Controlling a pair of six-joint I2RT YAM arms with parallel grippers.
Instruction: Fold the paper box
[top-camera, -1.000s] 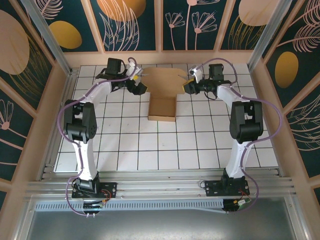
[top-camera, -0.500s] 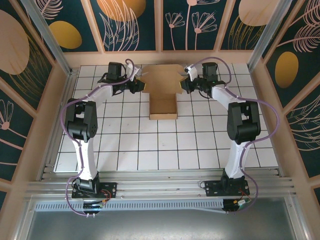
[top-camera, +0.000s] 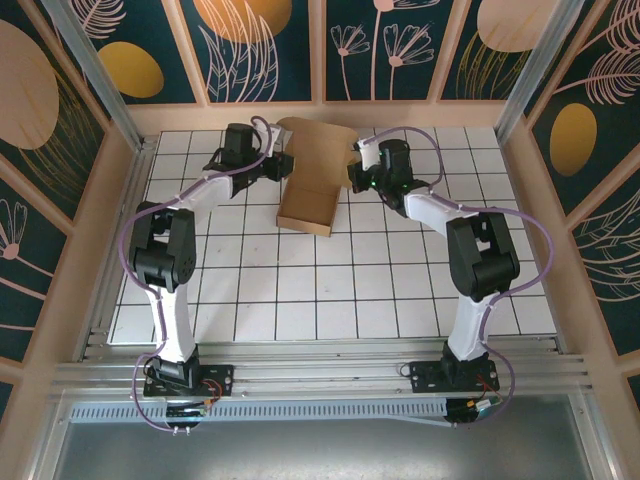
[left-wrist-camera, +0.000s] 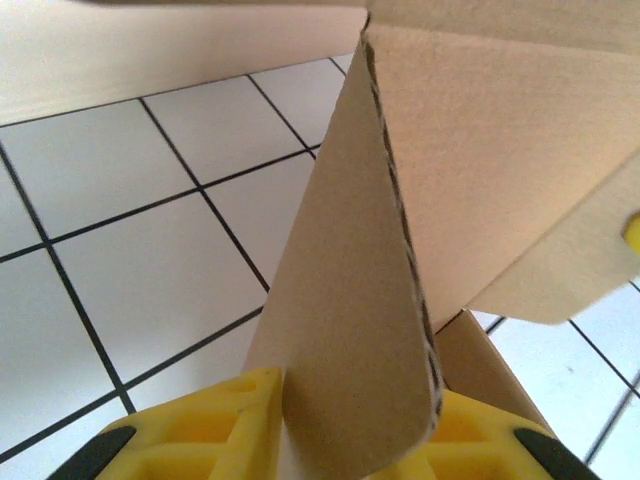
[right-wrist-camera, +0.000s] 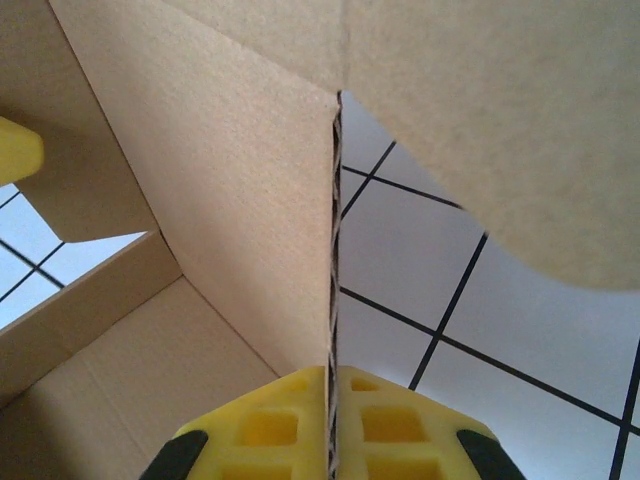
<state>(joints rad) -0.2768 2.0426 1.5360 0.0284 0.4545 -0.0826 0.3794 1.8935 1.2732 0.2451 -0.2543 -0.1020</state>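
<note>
The paper box (top-camera: 312, 175) is a brown cardboard sheet with flaps, standing partly raised at the far middle of the tiled table and skewed a little to the left. My left gripper (top-camera: 283, 166) is still closing on its left flap (left-wrist-camera: 350, 330), the cardboard curving up between the yellow fingers (left-wrist-camera: 190, 430). From the other side my right gripper (top-camera: 356, 176) is shut on the right flap (right-wrist-camera: 250, 200), whose corrugated edge runs straight up from between the yellow pads (right-wrist-camera: 400, 420). A folded part of the box (top-camera: 305, 211) rests on the tiles nearer to me.
The white gridded table (top-camera: 330, 290) stretches toward the arm bases. A wooden back wall (top-camera: 320, 112) stands just behind the box, with side walls at left (top-camera: 100, 215) and right (top-camera: 545, 215).
The right gripper has closed on the box's right flap, and the left is still closing on the left flap. The flaps have been raised and the box has shifted left and rotated slightly, with the right gripper moving inward.
</note>
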